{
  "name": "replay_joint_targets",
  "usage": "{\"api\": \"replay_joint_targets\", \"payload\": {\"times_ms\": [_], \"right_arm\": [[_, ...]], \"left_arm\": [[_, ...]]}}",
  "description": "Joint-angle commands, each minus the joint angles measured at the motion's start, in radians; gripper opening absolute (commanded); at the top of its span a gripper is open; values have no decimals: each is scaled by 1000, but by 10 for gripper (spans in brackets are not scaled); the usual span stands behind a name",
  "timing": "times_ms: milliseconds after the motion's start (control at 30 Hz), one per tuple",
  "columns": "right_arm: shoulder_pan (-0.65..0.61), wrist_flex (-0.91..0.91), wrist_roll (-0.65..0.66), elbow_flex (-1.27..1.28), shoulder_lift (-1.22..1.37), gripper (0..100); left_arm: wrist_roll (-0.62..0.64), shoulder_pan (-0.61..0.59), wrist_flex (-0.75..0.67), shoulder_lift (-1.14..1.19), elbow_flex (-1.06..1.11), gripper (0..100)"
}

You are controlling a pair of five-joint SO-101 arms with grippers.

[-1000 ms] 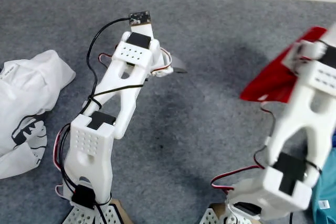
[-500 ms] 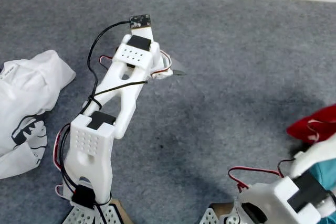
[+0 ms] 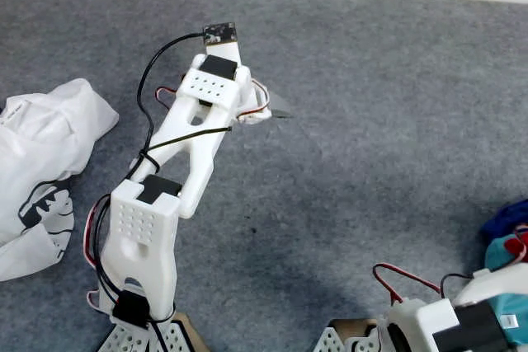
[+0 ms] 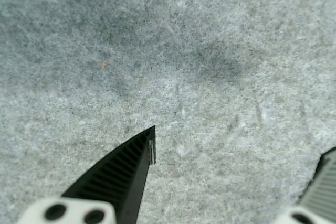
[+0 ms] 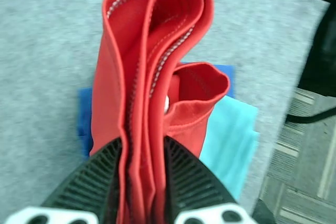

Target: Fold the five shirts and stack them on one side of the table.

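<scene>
Folded red shirt [image 5: 152, 77]: pinched through all layers by right gripper [image 5: 143, 153], held over blue shirt [image 5: 85, 119] and teal shirt [image 5: 231, 135] stacked at right edge of table [image 3: 371, 121]. Can't tell if it touches the stack.
I judge it soft, light, limp. Folds likely to splay on release, so best hold is across every layer near the fold.
White shirt [image 3: 41, 162] crumpled at far left.
Left gripper [image 4: 239, 148] spread wide, holding nothing, over bare felt.
Versus 1 s ago: right arm pulled back from outstretched to near right corner, taking red shirt with it. Left arm unmoved.

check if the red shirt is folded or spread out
Folded: the red shirt is doubled into several layers, clamped between the right gripper's fingers.
</scene>
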Motion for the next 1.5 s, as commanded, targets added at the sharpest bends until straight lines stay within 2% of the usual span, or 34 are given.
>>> {"api": "replay_joint_targets", "payload": {"times_ms": [0,267,433,633,733,900,1000,1067,1200,1467], "right_arm": [[51,-18,55,48,-61,6],[120,-252,157,384,-62,6],[186,-328,258,466,-62,20],[223,-334,281,463,-62,233],[209,-334,316,440,-77,274],[183,-326,304,386,-130,274],[168,-326,229,384,-166,262],[157,-325,198,392,-173,196],[157,-346,195,473,-174,1],[242,-588,218,746,-180,25]], "left_arm": [[8,7,-11,-5,-5,457],[6,7,-11,-5,-4,457],[6,7,-11,-5,-4,457],[6,7,-11,8,-5,457],[6,15,-17,42,-15,457],[6,16,-31,54,-15,457],[6,15,-29,54,-15,457],[6,13,-29,54,-15,457],[6,12,-29,54,-15,457],[6,12,-31,54,-15,457]]}}
